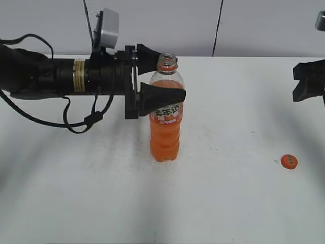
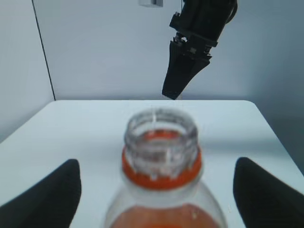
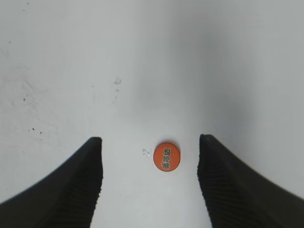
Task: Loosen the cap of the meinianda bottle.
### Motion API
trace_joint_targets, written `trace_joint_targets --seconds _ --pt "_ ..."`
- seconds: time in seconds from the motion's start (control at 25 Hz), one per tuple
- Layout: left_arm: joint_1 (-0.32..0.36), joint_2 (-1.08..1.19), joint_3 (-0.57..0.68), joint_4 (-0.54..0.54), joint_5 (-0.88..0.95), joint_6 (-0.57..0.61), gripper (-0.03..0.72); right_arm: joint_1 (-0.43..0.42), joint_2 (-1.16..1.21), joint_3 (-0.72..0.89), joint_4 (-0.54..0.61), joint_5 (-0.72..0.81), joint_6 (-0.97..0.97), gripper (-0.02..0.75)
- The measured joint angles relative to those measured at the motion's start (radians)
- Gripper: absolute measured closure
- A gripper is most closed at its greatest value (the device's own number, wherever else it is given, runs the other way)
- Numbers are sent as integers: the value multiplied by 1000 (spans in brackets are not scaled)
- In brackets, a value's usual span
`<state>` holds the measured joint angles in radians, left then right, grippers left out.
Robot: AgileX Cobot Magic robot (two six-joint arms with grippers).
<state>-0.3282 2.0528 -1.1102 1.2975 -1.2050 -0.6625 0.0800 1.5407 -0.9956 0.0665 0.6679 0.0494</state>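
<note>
A: Standing upright at mid tabletop [image 1: 76, 193]: bottle [image 1: 165, 127], orange liquid inside, neck bare and open, orange ring just under the threads.

B: Confirmed from left wrist view. Cap?

A: Off. Lying flat on tabletop, well apart from bottle, toward the right front: cap [image 1: 289, 161], dark mark facing up.

B: Left pincer [image 1: 161, 76]?

A: Reaching in level from the left at shoulder height of bottle. Fingers spread, one on each side of the neck and shoulder. In left wrist view, clear gaps visible between both fingers and the neck; near finger overlapping bottle's shoulder in exterior view, contact there not determinable.

B: Right pincer [image 3: 150, 183]?

A: Spread wide, holding nothing. Raised above tabletop at far right. Seen from right wrist view: cap lying below and between the two fingers, nearer the right-hand one, touching neither.

B: Tabletop condition?

A: White, a few small specks near cap.
</note>
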Motion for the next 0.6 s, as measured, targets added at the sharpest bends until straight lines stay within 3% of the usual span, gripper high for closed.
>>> trace_joint_targets --seconds 0.28,0.44,0.6 --pt "0 -135 0 11 -1 -51 98 0 -72 -30 1 22 0 265" --pt "0 -235 0 14 -1 -139 98 0 -106 -30 2 47 -1 265" --pt "-2 -382 0 26 152 -233 98 0 -134 -32 2 77 -22 265"
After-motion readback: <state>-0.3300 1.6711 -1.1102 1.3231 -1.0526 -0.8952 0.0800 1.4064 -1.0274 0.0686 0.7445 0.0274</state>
